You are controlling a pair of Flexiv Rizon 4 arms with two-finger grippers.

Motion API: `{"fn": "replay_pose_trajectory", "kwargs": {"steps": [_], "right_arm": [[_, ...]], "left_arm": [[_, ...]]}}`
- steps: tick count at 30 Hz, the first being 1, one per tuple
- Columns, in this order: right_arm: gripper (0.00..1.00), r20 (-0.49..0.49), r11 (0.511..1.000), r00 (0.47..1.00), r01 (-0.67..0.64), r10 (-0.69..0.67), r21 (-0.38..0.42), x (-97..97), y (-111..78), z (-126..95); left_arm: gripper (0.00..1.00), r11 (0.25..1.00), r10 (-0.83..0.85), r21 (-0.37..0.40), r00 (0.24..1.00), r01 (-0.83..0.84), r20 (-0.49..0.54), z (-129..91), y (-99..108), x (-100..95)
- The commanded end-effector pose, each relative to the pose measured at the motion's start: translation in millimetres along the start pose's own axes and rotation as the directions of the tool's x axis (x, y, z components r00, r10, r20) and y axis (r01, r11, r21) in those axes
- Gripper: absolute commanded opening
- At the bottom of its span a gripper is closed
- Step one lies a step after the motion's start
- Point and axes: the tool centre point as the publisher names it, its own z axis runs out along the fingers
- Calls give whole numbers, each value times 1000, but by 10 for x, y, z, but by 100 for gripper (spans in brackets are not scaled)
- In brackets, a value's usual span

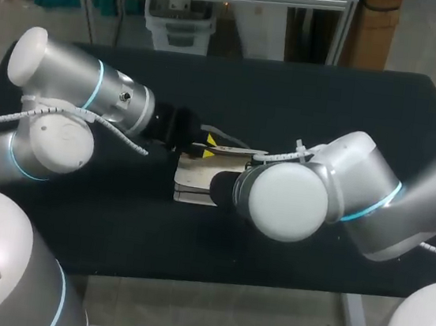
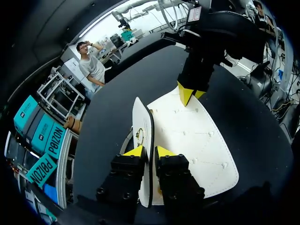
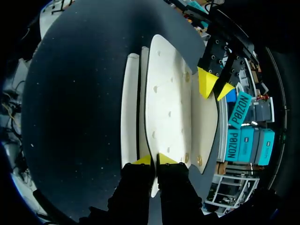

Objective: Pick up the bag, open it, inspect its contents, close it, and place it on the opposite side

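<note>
We saw white bag (image 3: 164, 93) on black table (image 3: 75, 93); our right gripper (image 3: 154, 160) pinched its near edge, left gripper (image 3: 214, 87) at its far side.

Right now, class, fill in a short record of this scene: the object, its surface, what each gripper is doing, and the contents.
object: white bag
surface: black table
position: near the table's middle, between the two grippers
left gripper: shut on a thin edge at one end of the bag
right gripper: shut on an edge at the opposite end
contents: not visible
</note>
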Motion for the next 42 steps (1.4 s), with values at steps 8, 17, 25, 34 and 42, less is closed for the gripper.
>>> {"fn": "replay_pose_trajectory", "kwargs": {"steps": [8,17,25,34,42], "right_arm": [[0,3,1000,1000,0,0,-1,9,4,21],[0,3,1000,1000,0,0,-1,9,4,21],[0,3,1000,1000,0,0,-1,9,4,21],[0,3,1000,1000,0,0,-1,9,4,21],[0,3,1000,1000,0,0,-1,9,4,21]], "left_arm": [[0,1000,25,-9,999,-26,-24,5,13,109],[0,998,64,3,993,-64,-102,43,26,321],[0,994,103,-14,969,-108,-223,176,90,383],[34,992,111,-27,969,-120,-222,141,108,331],[42,993,114,4,978,-115,-176,40,76,283]]}}
